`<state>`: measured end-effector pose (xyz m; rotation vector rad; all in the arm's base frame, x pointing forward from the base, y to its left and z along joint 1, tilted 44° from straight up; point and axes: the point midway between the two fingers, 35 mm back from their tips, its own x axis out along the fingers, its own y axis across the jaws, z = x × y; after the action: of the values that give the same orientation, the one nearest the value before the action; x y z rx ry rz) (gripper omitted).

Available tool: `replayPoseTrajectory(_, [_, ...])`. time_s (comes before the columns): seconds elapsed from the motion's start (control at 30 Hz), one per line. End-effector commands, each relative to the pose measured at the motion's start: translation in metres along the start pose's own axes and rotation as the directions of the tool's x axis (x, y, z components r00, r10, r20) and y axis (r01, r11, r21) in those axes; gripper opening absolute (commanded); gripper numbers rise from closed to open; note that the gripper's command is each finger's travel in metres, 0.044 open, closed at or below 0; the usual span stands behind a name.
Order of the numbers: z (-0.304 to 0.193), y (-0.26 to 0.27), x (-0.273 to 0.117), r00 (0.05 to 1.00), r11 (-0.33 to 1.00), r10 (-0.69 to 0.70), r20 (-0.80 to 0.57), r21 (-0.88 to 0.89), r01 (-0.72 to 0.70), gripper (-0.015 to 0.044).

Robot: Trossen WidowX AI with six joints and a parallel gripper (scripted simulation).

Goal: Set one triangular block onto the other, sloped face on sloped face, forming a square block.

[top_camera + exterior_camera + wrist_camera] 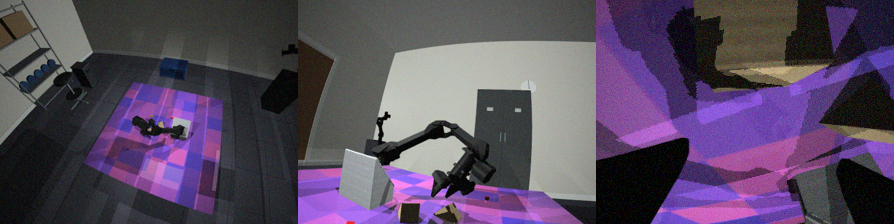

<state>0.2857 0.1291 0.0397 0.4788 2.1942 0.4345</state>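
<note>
"Where did the loose block lie from your end effector (149, 128) (439, 196) (763, 152)?"

"The tan wooden triangular block (149, 129) (452, 214) (756, 42) lay beyond your fingertips on the patchwork purple table (176, 173) (315, 185) (731, 150), apart from them. Your fingers stood spread, pinching nothing."

"And its long axis?"

"It seemed to run crosswise, finger to finger; you probably needed to square up before closing."

"The other?"

"The second tan wooden block (161, 124) (409, 213) (861, 102) sat off to the wrist view's right, uncovered; you risked brushing it."
</note>
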Motion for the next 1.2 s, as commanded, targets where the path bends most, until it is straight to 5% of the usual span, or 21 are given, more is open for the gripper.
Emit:
replayPoseTrajectory(0.0, [0.0,0.0,0.0,1.0,1.0,0.0,0.002,0.002,0.0,0.044])
replayPoseTrajectory(0.4, [-0.053,-0.025,-0.085,0.963,0.999,0.017,0.267,0.024,-0.024,0.044])
replayPoseTrajectory(0.57, [-0.046,-0.022,-0.084,0.962,0.999,0.024,0.271,0.023,-0.032,0.044])
replayPoseTrajectory(0.73, [-0.043,-0.022,-0.063,0.909,0.999,-0.039,0.416,0.031,0.029,0.044])
replayPoseTrajectory(1.17, [-0.042,-0.018,-0.013,0.592,1.0,0.003,0.806,-0.001,-0.004,0.044])
